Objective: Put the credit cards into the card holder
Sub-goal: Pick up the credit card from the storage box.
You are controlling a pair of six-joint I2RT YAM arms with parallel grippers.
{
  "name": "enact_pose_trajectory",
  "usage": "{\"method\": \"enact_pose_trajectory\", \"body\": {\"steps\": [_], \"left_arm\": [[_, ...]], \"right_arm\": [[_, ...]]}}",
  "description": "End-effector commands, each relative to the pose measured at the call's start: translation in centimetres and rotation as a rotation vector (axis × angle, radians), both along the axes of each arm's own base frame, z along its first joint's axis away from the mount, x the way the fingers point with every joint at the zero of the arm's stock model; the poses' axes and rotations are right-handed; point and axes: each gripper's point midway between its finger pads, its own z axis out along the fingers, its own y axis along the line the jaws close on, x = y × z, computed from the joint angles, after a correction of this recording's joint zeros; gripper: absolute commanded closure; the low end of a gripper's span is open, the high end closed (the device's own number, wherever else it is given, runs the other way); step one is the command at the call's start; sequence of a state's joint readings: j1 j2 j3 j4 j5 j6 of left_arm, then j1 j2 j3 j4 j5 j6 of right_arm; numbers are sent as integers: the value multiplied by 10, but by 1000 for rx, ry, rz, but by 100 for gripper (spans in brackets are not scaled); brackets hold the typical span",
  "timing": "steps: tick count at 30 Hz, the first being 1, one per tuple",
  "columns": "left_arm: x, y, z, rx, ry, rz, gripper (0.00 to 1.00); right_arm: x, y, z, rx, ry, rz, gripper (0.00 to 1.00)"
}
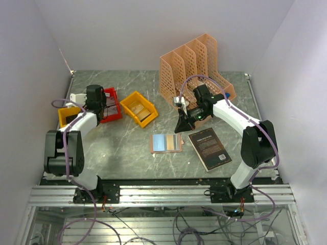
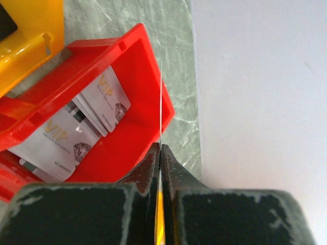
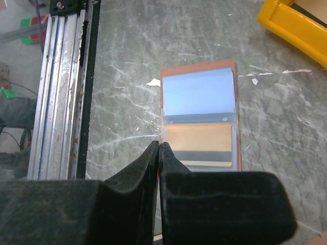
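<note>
Looking down from the top external view, the grey marbled table (image 1: 127,148) carries the small salmon-pink folding card holder (image 1: 159,142) lying open and flat near the middle front. Just to its right is a larger black book (image 1: 209,148), and a tall peach lattice file organizer (image 1: 196,66) stands behind. The left arm folds up from its base and reaches out to the far left, with the left gripper (image 1: 98,106) poised over the shallow red plastic bin (image 1: 113,104). That bin sits between two yellow plastic bins (image 1: 139,108). The right arm bends back inward, its right gripper (image 1: 180,125) pointing down just above the holder's far edge, probably waiting to steady it for loading. In the left wrist view, the left gripper (image 2: 160,153) is clamped tight on one thin pale credit card (image 2: 160,107). The card is seen edge-on as a fine white line rising from between the fingers, a pinch that suits so flat a thing. Below it, more grey cards printed VIP (image 2: 104,99) lie loosely stacked in the red bin (image 2: 148,87), evidently the supply. In the right wrist view, the right gripper (image 3: 159,148) is pressed fully together and holds nothing. Beneath it the card holder (image 3: 199,66) shows clear sleeves over pale blue faces. A tan card (image 3: 199,143) sits in the nearer sleeve, and the farther one looks unfilled, so the task seems partly done.
</note>
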State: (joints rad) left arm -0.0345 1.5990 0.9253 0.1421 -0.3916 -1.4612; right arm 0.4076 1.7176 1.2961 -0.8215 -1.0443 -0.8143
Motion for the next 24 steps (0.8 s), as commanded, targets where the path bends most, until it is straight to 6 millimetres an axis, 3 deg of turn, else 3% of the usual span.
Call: {"method": "enact_pose_trajectory", "body": {"steps": [1, 11, 24], "left_arm": [[-13, -7, 36, 42, -80, -92, 93], [-64, -57, 94, 232, -230, -491, 93], [-148, -155, 140, 269, -577, -1030, 93]], "right_arm": [[4, 1, 7, 19, -18, 13, 97], [3, 1, 10, 29, -34, 25, 96], [0, -7, 35, 99, -119, 32, 92]]}}
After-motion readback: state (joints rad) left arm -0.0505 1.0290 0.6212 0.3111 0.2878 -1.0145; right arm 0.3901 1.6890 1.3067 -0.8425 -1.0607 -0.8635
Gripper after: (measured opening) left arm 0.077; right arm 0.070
